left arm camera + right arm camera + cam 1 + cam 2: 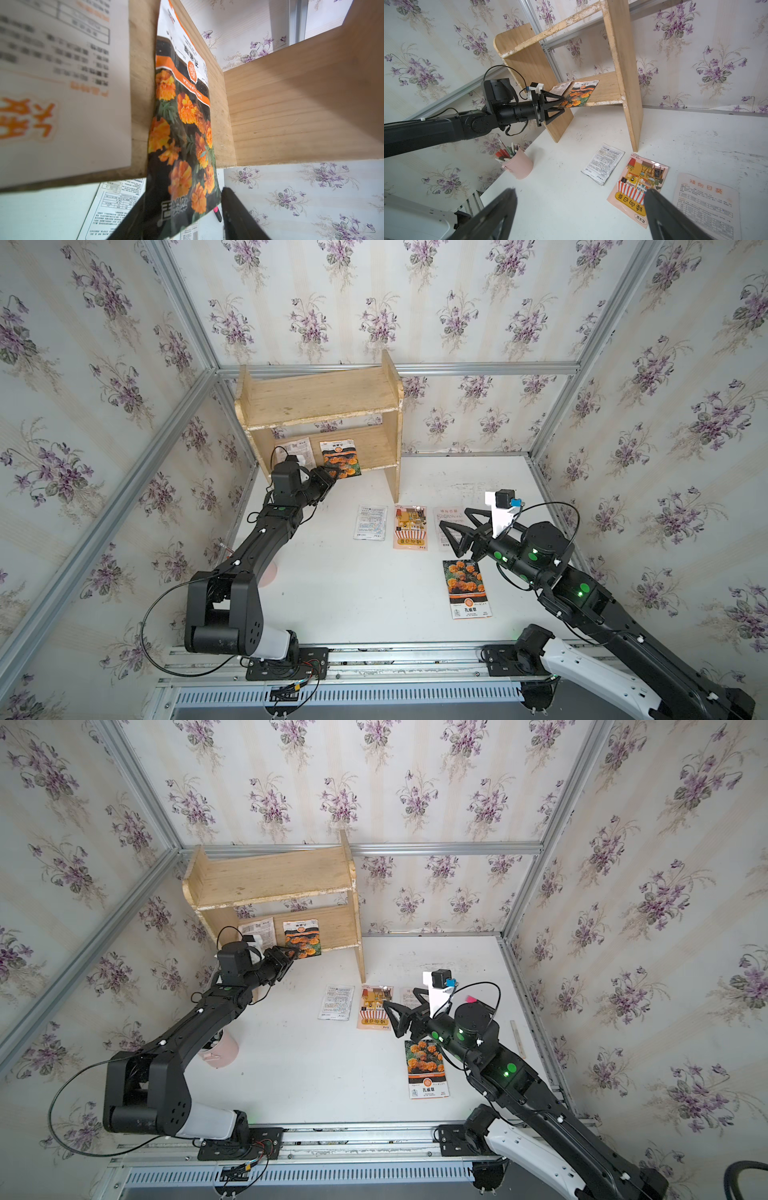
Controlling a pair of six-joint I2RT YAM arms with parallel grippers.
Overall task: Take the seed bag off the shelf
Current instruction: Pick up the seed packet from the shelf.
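Note:
The shelf (320, 400) (270, 882) (623, 62) of pale wood stands at the back left. On its lower board lies the seed bag (340, 458) (302, 939) (182, 124) (578, 96), dark with orange marigolds, its near end hanging over the board's edge. My left gripper (330, 472) (291, 955) (184, 194) (563, 103) reaches that end, one finger above it and one below, open with a visible gap. My right gripper (453, 517) (400, 997) (580, 191) hovers wide open and empty over the table.
A white printed bag (297, 450) (62, 83) lies beside the marigold one on the same board. On the table lie a white bag (371, 522), a pink-orange bag (410, 526), a white sheet (706, 203) and another marigold bag (467, 589). A pink pen cup (220, 1048) (519, 166) stands under my left arm.

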